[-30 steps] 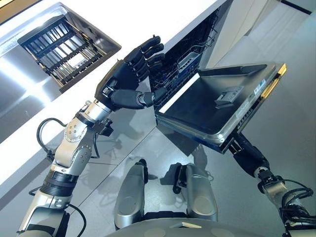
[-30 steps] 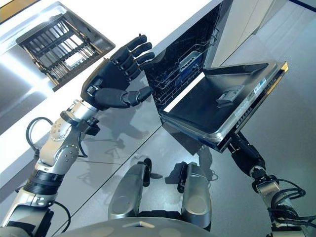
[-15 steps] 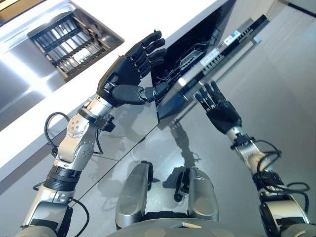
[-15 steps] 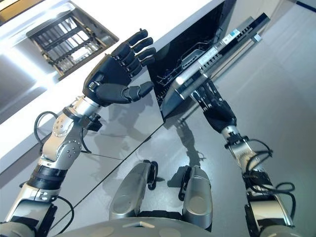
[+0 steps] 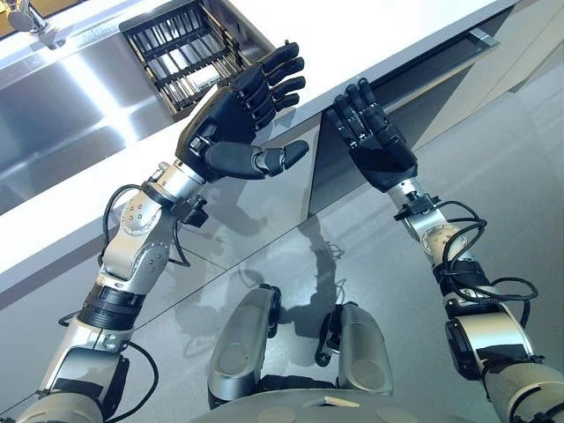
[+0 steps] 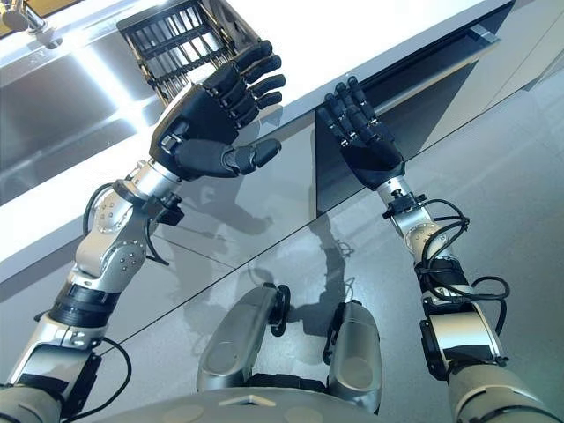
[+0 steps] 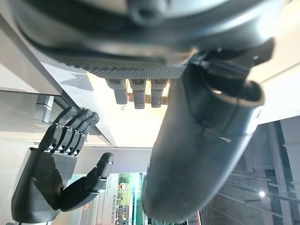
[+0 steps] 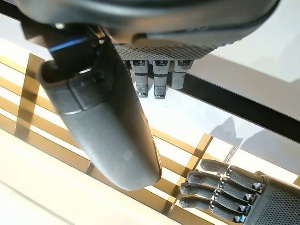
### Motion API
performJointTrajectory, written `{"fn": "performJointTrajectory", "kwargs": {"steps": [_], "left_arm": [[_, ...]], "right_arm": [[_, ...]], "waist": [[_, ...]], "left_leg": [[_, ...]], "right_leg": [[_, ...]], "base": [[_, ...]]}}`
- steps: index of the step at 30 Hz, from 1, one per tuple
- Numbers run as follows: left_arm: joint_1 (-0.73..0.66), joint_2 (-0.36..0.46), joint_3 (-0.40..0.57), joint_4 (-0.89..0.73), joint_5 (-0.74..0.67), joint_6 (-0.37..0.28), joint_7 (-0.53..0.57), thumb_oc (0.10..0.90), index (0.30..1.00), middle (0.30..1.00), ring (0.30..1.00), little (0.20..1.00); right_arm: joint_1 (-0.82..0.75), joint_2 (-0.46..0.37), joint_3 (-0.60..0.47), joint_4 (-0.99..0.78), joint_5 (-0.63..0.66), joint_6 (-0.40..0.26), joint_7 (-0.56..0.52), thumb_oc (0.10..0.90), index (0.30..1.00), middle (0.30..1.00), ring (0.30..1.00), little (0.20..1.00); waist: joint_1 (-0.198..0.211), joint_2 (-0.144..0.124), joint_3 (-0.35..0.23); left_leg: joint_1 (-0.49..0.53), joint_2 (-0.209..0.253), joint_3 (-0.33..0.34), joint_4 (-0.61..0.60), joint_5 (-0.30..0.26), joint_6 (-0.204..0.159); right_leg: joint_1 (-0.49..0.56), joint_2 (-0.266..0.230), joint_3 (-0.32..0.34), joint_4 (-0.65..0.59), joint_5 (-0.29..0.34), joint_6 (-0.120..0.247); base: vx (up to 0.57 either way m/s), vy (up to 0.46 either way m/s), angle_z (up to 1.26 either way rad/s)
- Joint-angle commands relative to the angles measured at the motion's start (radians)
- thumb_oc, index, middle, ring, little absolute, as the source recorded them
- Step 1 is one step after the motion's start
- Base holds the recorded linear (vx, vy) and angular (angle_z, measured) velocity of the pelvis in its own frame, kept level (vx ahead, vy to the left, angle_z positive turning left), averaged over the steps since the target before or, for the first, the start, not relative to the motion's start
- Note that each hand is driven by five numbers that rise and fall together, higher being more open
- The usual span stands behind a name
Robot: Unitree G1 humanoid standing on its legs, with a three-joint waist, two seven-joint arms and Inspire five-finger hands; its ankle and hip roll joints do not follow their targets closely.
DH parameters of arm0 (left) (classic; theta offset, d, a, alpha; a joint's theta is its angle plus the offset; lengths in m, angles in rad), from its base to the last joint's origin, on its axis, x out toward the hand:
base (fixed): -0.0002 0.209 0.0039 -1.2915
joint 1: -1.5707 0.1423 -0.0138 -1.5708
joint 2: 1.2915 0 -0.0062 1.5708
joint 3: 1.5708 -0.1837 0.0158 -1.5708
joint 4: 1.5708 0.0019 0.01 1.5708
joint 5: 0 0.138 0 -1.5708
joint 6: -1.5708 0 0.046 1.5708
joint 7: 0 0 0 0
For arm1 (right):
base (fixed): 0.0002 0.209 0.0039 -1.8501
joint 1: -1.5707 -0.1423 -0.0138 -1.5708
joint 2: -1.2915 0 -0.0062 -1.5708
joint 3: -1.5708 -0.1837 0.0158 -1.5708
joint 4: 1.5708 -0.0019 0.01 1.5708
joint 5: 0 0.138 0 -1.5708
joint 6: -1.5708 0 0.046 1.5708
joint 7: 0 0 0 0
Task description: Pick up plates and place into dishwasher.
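The dark dishwasher door (image 5: 342, 189) stands upright under the white counter (image 5: 379, 26), with a thin dark gap along its top edge and its handle (image 5: 481, 37) at the far right. My right hand (image 5: 377, 152) is open, its straight fingers against the upper part of the door. My left hand (image 5: 231, 125) is open and empty, held up in front of the counter edge to the left of the door. In the left wrist view the left thumb (image 7: 201, 154) is spread away from the fingers, and the right hand (image 7: 49, 180) lies flat beyond it.
A steel sink (image 5: 70, 123) is set in the counter at the upper left, with a dark dish rack (image 5: 189, 44) in its right end and a tap (image 5: 31, 18) at the corner. Grey cabinet fronts run below the counter, and grey floor lies to the right.
The dishwasher door has swung up from partly raised to upright, with my right hand rising along with it from underneath. My left hand kept its raised pose. The camera has shifted.
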Motion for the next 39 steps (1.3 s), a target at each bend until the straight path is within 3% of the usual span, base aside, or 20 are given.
{"fn": "performJointTrajectory", "kwargs": {"steps": [1,8,18,22,25,28,29,35,39], "left_arm": [[-0.022,-0.023,0.026,-0.054,-0.085,-0.111,-0.043,0.8,0.9,0.9,0.9,0.9],[-0.026,-0.018,0.033,-0.066,-0.115,-0.129,-0.077,0.8,0.9,0.9,0.9,0.9],[0.031,-0.058,0.054,-0.077,-0.098,-0.153,-0.124,0.8,0.9,0.9,0.9,0.9],[0.098,-0.088,0.058,-0.066,-0.109,-0.125,-0.146,0.8,0.9,0.9,0.9,0.9],[0.177,-0.143,0.053,-0.068,-0.152,-0.067,-0.177,0.8,0.9,0.9,0.9,0.9],[0.219,-0.174,0.04,-0.059,-0.162,-0.046,-0.156,0.8,0.9,0.9,0.9,0.9],[0.254,-0.218,0.018,-0.04,-0.19,-0.018,-0.134,0.8,0.9,0.9,0.9,0.9],[0.323,-0.254,-0.045,0.06,-0.241,-0.007,-0.111,0.8,0.9,0.9,0.9,0.9],[0.35,-0.258,-0.11,0.173,-0.206,0.038,-0.169,0.8,0.9,0.9,0.9,0.9]], "right_arm": [[-0.054,0.029,-0.025,-0.007,0.066,-0.043,0.059,0.8,0.9,0.9,0.9,0.9],[0.038,0.068,0.0,-0.004,0.039,-0.06,0.064,0.8,0.9,0.9,0.9,0.9],[0.29,0.131,0.023,-0.045,0.025,-0.062,0.096,0.8,0.9,0.9,0.9,0.9],[0.417,0.183,0.031,-0.093,0.113,-0.018,0.113,0.8,0.9,0.9,0.9,0.9],[0.528,0.275,0.062,-0.135,0.129,-0.024,0.061,0.8,0.9,0.9,0.9,0.9],[0.572,0.31,0.064,-0.134,0.17,-0.016,0.034,0.8,0.9,0.9,0.9,0.9],[0.595,0.341,0.062,-0.115,0.176,-0.009,-0.023,0.8,0.9,0.9,0.9,0.9],[0.624,0.353,0.067,-0.021,0.178,-0.005,-0.118,0.8,0.9,0.9,0.9,0.9],[0.604,0.337,0.059,0.086,0.065,0.023,-0.204,0.8,0.9,0.9,0.9,0.9]], "waist": [[0.006,-0.023,-0.113],[-0.012,-0.032,-0.148],[-0.06,-0.041,-0.246],[-0.082,-0.039,-0.289],[-0.109,-0.029,-0.319],[-0.12,-0.022,-0.332],[-0.13,-0.014,-0.34],[-0.137,-0.003,-0.358],[-0.134,-0.001,-0.374]], "left_leg": [[0.057,0.013,-0.026,0.058,-0.122,0.017],[0.112,0.032,-0.021,-0.071,-0.072,0.009],[0.277,0.064,0.004,-0.385,0.045,-0.019],[0.327,0.057,0.015,-0.498,0.096,-0.024],[0.37,0.059,0.026,-0.619,0.148,-0.026],[0.393,0.059,0.035,-0.682,0.172,-0.026],[0.408,0.057,0.042,-0.732,0.19,-0.022],[0.424,0.045,0.046,-0.807,0.213,-0.022],[0.422,0.049,0.06,-0.809,0.208,-0.014]], "right_leg": [[0.034,0.01,0.035,-0.048,0.143,0.021],[0.074,0.031,0.036,-0.154,0.181,0.033],[0.222,0.092,0.048,-0.493,0.272,0.06],[0.265,0.108,0.057,-0.609,0.322,0.077],[0.295,0.12,0.072,-0.719,0.376,0.087],[0.308,0.123,0.077,-0.771,0.408,0.097],[0.316,0.124,0.079,-0.814,0.434,0.104],[0.328,0.127,0.084,-0.904,0.489,0.113],[0.325,0.128,0.089,-0.906,0.488,0.113]], "base": [[-0.03,-0.03,0.01],[-0.02,-0.019,-0.01],[-0.03,-0.006,-0.14],[0.02,0.006,-0.19],[0.02,0.038,-0.2],[0.01,0.048,-0.22],[0.01,0.06,-0.14],[0.01,0.053,-0.12],[0.01,0.025,-0.04]]}}
